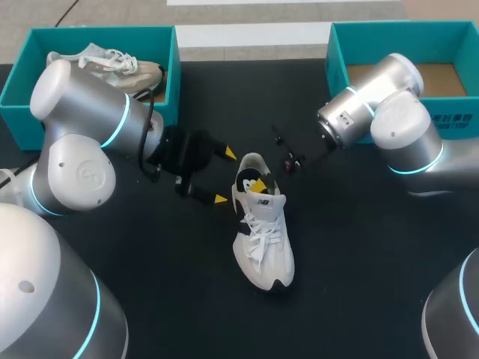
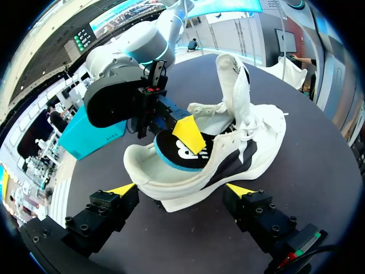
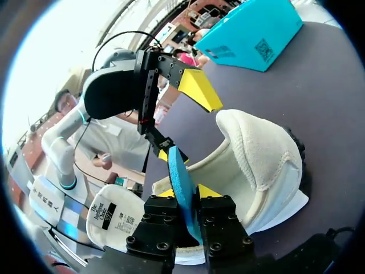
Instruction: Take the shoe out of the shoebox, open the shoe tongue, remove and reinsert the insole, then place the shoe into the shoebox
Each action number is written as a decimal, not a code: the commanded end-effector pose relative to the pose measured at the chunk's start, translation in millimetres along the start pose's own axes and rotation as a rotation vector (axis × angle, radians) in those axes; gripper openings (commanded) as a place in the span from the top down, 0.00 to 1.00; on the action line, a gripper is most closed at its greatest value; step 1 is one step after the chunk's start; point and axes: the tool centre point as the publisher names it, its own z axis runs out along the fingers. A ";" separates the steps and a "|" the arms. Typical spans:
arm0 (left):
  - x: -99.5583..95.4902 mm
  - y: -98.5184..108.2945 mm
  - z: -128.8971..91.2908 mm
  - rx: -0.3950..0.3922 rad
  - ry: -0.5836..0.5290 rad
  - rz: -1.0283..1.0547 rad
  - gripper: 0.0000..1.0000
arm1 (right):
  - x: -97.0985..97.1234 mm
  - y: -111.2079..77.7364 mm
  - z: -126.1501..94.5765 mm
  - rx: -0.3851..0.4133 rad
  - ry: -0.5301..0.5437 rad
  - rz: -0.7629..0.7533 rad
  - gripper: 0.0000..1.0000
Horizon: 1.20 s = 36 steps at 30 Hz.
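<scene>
A white shoe lies on the black table, heel toward the far side, tongue pulled up. My right gripper comes in from the right and sits in the heel opening, shut on the insole, which is blue underneath and black on top and stands on edge between the fingers. Part of the insole still rests inside the shoe. My left gripper is open just left of the heel, its yellow tips both short of the shoe and nothing held.
A teal shoebox at the back left holds a second pale shoe. Another teal shoebox at the back right shows a bare cardboard floor, partly hidden by my right arm.
</scene>
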 end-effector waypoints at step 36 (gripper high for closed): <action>0.3 -0.6 0.8 -0.003 0.000 0.000 0.00 | 46.5 27.2 -96.1 0.015 -0.298 -0.053 0.66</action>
